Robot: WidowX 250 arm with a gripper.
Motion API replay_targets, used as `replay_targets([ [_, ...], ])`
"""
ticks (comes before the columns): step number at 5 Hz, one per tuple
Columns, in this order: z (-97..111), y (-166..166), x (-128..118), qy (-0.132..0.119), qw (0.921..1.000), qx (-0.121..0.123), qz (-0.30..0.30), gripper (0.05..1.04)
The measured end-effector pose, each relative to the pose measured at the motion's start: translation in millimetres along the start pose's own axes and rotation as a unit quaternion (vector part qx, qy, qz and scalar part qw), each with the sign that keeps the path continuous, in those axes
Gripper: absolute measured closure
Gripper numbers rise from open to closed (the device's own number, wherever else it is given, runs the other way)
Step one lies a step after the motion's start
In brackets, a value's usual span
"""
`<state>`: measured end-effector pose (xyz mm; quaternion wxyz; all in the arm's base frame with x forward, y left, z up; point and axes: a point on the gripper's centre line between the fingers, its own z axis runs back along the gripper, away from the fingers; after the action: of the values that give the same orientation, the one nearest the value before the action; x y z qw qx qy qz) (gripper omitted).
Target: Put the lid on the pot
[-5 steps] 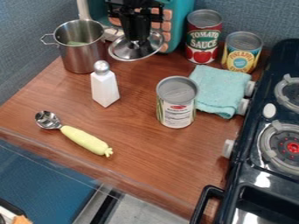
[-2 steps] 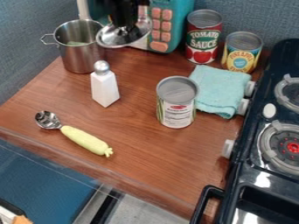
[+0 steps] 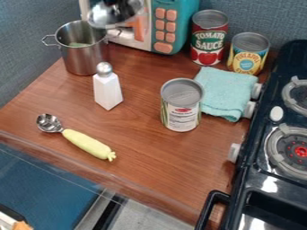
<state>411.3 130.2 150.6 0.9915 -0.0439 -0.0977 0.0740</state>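
At the top edge of the camera view, only the lower end of my gripper (image 3: 111,2) shows, right above the lid's knob. The silvery lid (image 3: 114,16) hangs from it in the air, slightly tilted, above and to the right of the pot's mouth and apart from the rim. The steel pot (image 3: 83,55) stands upright at the upper left of the counter, uncovered, with something green inside.
A teal toy microwave (image 3: 180,27) stands behind the lid. A white shaker (image 3: 107,90) is in front of the pot. Farther right are a can (image 3: 181,108), a folded cloth (image 3: 225,93), two more cans and the stove (image 3: 264,179). A yellow-handled scoop (image 3: 87,143) lies in front.
The lid and my gripper have risen and moved left, from in front of the microwave to near the pot's upper right. The other objects have stayed in place.
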Motion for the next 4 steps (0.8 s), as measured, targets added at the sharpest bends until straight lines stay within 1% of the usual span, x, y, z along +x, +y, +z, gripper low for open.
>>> replay_targets([
  [1, -13, 18, 7, 0.014, 0.9997, 0.001, 0.02, 0.809],
  [3, -30, 39, 18, 0.022, 0.999, 0.012, 0.038, 0.809],
  [4, -33, 45, 17, 0.024, 0.9987, 0.016, 0.042, 0.809],
])
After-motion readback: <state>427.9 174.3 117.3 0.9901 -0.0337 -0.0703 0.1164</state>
